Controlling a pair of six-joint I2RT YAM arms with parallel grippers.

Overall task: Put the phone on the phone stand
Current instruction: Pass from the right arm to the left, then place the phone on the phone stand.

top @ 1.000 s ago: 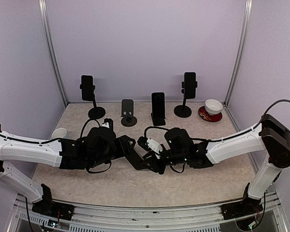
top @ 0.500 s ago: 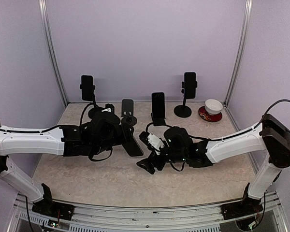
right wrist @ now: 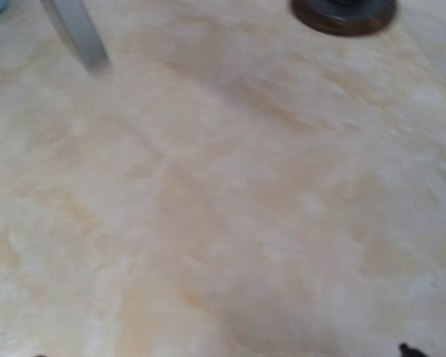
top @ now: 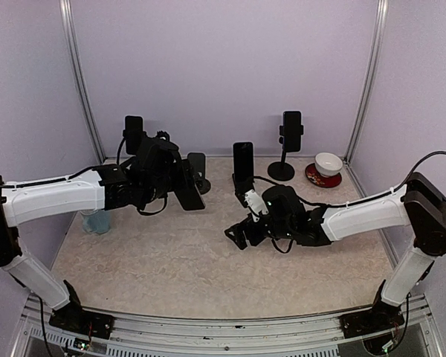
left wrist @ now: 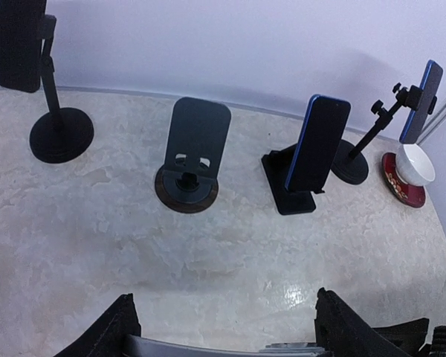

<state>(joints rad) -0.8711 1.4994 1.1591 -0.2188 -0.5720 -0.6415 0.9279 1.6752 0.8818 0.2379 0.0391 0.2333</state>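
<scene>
A dark phone [top: 188, 191] hangs tilted above the table at the back left, with my left gripper [top: 172, 177] shut on it. In the left wrist view its grey edge [left wrist: 208, 347] spans the gap between the two black fingers [left wrist: 123, 327]. Just behind it stands the empty phone stand [left wrist: 193, 145], a dark back plate on a round base [top: 198, 175]. My right gripper [top: 236, 235] hovers open and empty over the table's middle, well right of the phone. The right wrist view is blurred, showing the phone's edge [right wrist: 78, 33] far off.
Three other stands hold phones: a pole stand at back left [top: 134, 134], a low stand at centre [top: 243, 165], a pole stand at back right [top: 291, 130]. A white bowl [top: 328, 162] sits on a red saucer. A blue cup [top: 97, 221] stands by the left arm.
My right gripper opened, let go of the phone and drew back to the right. My left arm carried the phone up and back toward the empty stand.
</scene>
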